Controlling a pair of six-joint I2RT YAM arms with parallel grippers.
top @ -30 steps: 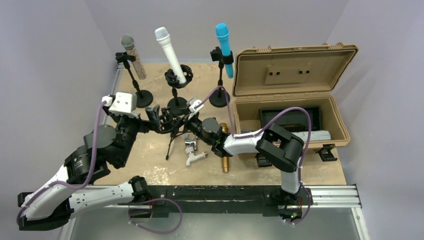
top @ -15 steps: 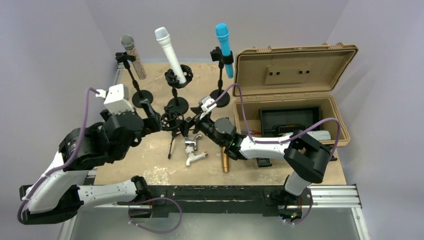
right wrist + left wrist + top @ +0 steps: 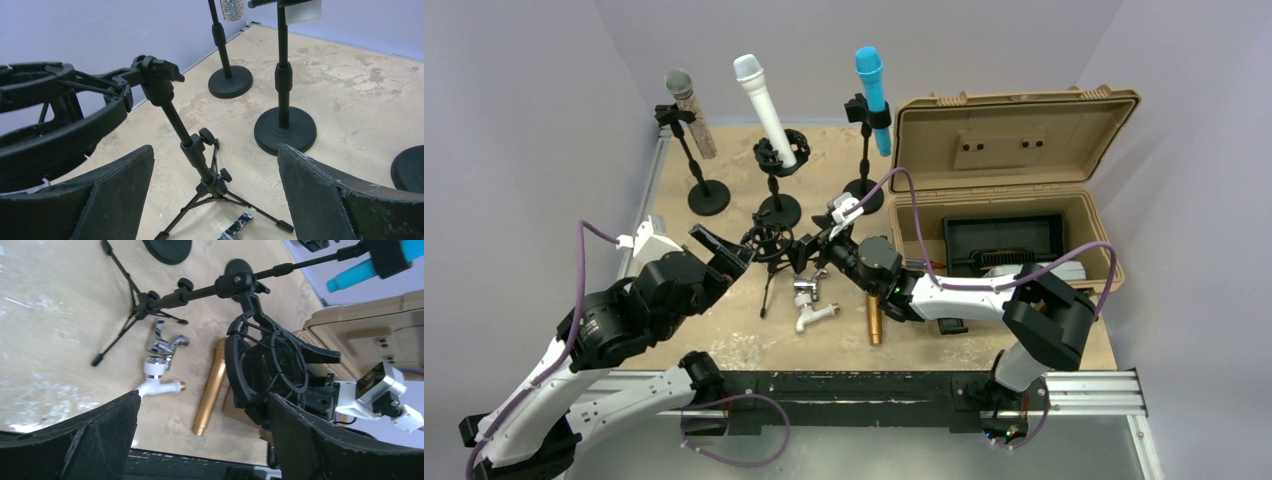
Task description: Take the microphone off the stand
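Gold metal microphone (image 3: pixel 874 322), a smooth slim tube, lies flat on the mottled sandy surface (image 3: pixel 739 345) in the overhead view. It is off the black tripod stand (image 3: pixel 769 285) and just right of a chrome-and-white tap (image 3: pixel 810 303). Its long axis runs near to far, and its far end is hidden under the right arm. The left pincer (image 3: pixel 721 248) is spread, just left of the stand's round wire shock mount (image 3: pixel 767 242) and apart from it. Half a second ago it was close to that mount, and the left arm has since moved down and toward the near side. The right pincer (image 3: pixel 808 250), also spread, sits just right of the mount, about where it was. The microphone has not shifted. An open tan hard case (image 3: pixel 1014 170) stands at the right.

From the left wrist, two rough black fingers (image 3: pixel 90 440) stand wide apart with nothing gripped. The gold tube slants from upper right to lower left beyond them, its upper end just left of the mount's ring.

From the right wrist, coarse black fingers (image 3: pixel 340 200) are likewise wide apart. Ahead, the stand's thin shaft leans left above splayed legs, with the mount at the left edge. Three round black bases (image 3: pixel 285 131) rest farther off.
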